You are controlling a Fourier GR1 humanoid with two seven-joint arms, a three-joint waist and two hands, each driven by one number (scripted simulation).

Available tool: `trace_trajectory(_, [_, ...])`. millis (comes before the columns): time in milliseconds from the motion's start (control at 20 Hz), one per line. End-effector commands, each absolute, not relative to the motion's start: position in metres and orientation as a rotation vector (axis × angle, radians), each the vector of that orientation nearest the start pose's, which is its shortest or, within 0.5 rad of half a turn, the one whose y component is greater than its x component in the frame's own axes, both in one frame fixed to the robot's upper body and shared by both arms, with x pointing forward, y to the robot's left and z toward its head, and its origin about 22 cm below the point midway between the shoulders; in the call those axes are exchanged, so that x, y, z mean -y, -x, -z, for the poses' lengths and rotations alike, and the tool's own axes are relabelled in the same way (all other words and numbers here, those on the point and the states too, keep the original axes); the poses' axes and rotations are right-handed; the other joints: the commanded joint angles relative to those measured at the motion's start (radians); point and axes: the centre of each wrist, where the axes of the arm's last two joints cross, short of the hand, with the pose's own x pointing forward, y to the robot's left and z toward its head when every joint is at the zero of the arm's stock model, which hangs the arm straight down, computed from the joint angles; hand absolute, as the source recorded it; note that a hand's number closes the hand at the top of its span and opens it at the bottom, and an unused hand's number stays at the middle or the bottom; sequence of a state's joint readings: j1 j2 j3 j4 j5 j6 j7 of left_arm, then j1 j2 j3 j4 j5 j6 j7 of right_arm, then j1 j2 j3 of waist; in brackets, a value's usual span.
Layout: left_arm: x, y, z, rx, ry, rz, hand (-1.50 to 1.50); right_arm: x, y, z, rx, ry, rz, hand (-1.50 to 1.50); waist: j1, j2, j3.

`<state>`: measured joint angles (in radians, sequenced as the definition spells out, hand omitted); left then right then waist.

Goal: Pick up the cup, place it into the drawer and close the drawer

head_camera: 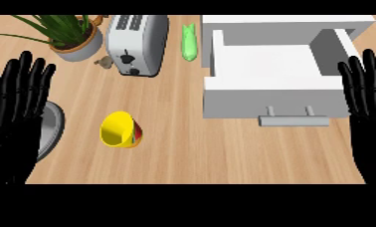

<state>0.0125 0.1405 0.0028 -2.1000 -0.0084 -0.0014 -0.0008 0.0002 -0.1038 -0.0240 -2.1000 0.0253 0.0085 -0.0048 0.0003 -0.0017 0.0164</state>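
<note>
Cup (120,130) on counter, right of left hand (22,106)

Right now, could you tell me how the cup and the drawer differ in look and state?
The cup is yellow and rounded; the drawer is white and boxy. The cup is much smaller than the drawer. The cup is tipped, its mouth facing the view, out on the wooden counter; the drawer stands pulled out, its grey handle toward the robot. Both look empty, and neither hand touches them.
</note>
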Motion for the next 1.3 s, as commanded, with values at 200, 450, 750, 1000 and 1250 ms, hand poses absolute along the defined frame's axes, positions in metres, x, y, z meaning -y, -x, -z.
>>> trace_trajectory(200, [-0.238,-0.218,-0.119,2.135,0.086,0.189,-1.50,0.253,-0.208,-0.129,2.083,0.009,-0.130,-1.50,-0.003,0.002,-0.017])
trace_trajectory(450, [-0.204,-0.223,-0.106,1.974,0.316,0.059,-1.50,0.228,-0.227,-0.115,1.992,-0.129,-0.112,-1.50,-0.001,0.004,-0.016])
trace_trajectory(750, [-0.204,-0.229,-0.094,1.985,0.304,0.043,-1.50,0.234,-0.225,-0.139,1.995,-0.125,-0.124,-1.50,-0.002,0.002,-0.017])
trace_trajectory(1000, [-0.200,-0.211,-0.112,1.977,0.301,0.030,-1.50,0.229,-0.234,-0.132,1.995,-0.119,-0.135,-1.50,0.001,0.001,-0.016])
trace_trajectory(1250, [-0.185,-0.209,-0.096,1.952,0.281,0.025,-1.50,0.240,-0.235,-0.118,2.009,-0.153,-0.115,-1.50,0.000,0.002,-0.016])
